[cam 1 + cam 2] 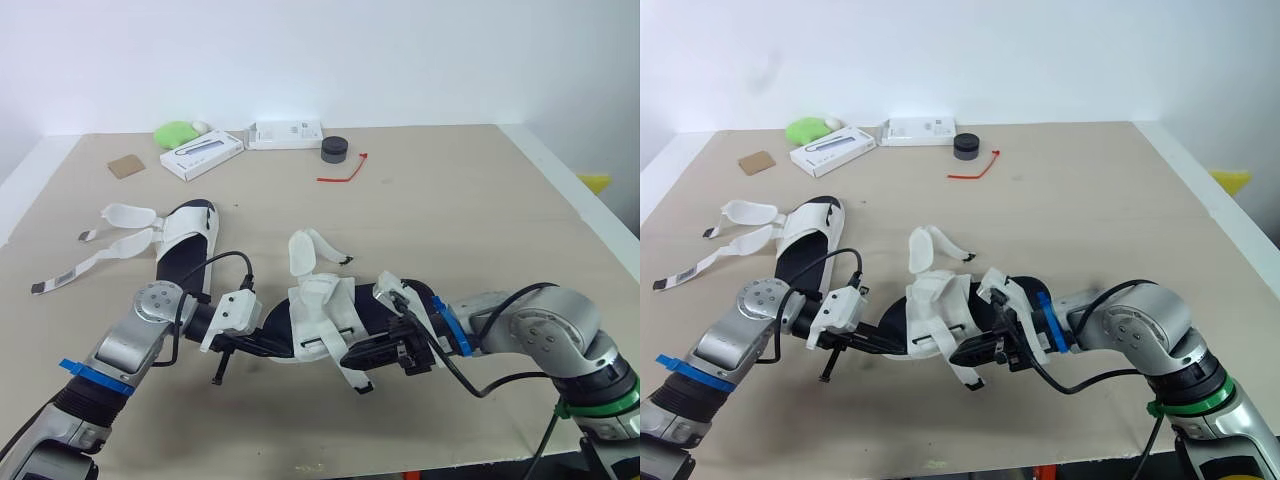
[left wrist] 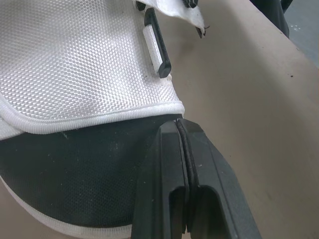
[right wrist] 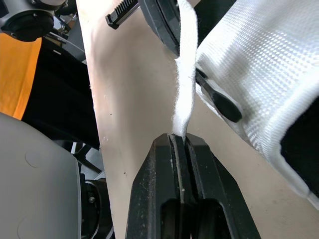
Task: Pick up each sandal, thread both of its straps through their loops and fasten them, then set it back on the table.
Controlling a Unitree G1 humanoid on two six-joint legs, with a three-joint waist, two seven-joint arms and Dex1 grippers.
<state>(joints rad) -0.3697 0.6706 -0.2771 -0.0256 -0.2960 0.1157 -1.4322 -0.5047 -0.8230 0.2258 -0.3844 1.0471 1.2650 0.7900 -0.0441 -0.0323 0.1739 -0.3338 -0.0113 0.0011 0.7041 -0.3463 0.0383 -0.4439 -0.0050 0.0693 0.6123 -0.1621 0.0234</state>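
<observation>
While the held sandal (image 1: pixel 320 315) is hanging between both arms, the table (image 1: pixel 480 200) is spreading wide and tan beneath it; whether the sole is touching the top cannot be told. Second sandal (image 1: pixel 185 240) is lying flat at the left, straps splayed open, apparently not yet worked. White box (image 1: pixel 202 155) is sitting near the far edge. Left gripper (image 2: pixel 178 127) is pinching closed on the rim of the black sole, serving as anchor. Right gripper (image 3: pixel 178 137) is clamping on the free end of a white strap (image 3: pixel 185 74), which is running just beside the black loop (image 3: pixel 219 102); whether it is passing through is unclear. Judgement: strap-drawing step. Doing it well is calling for the left holding the sole steady while the right is pulling in line with the loop, without twist, then folding the strap back onto the upper. Near edge is lying close to both arms, so pulls are better going inward; open room is lying ahead and to the right.
</observation>
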